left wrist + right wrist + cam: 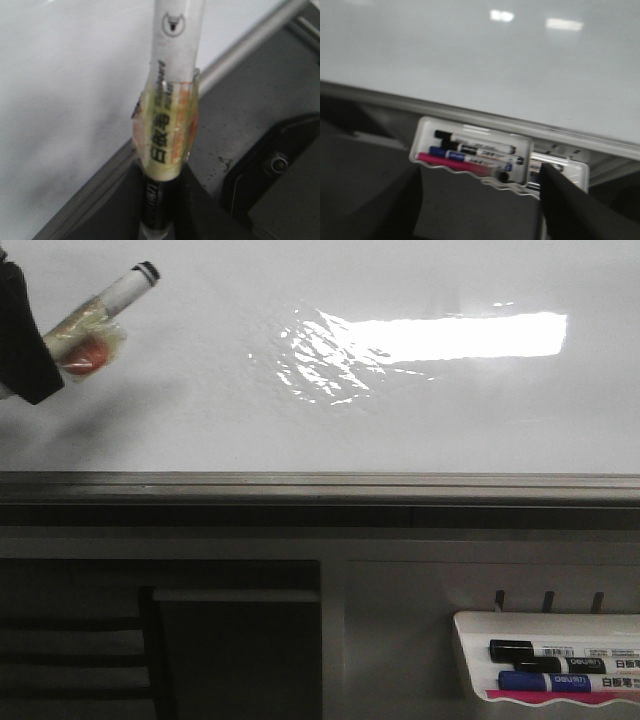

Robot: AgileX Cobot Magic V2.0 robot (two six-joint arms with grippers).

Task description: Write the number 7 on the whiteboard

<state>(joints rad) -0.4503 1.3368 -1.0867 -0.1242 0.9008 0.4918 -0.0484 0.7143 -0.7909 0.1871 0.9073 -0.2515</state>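
Note:
The whiteboard [420,420] fills the upper front view, glossy white with a bright glare patch and a grey metal edge rail [320,485] below it. No number 7 shows on it. My left gripper [25,335] is at the far left, shut on a white marker [105,305] wrapped in yellowish tape. Its black rear end points up and right over the board. In the left wrist view the marker [172,90] stands between my fingers [200,210], beside the board [65,100]. My right gripper [480,210] is open and empty, below the board [495,65].
A white marker tray [470,660] hangs at the lower right below the rail, holding black, blue and pink markers [560,668]. It also shows in the right wrist view [422,132]. Dark grey panels and a recess [150,640] lie below the rail.

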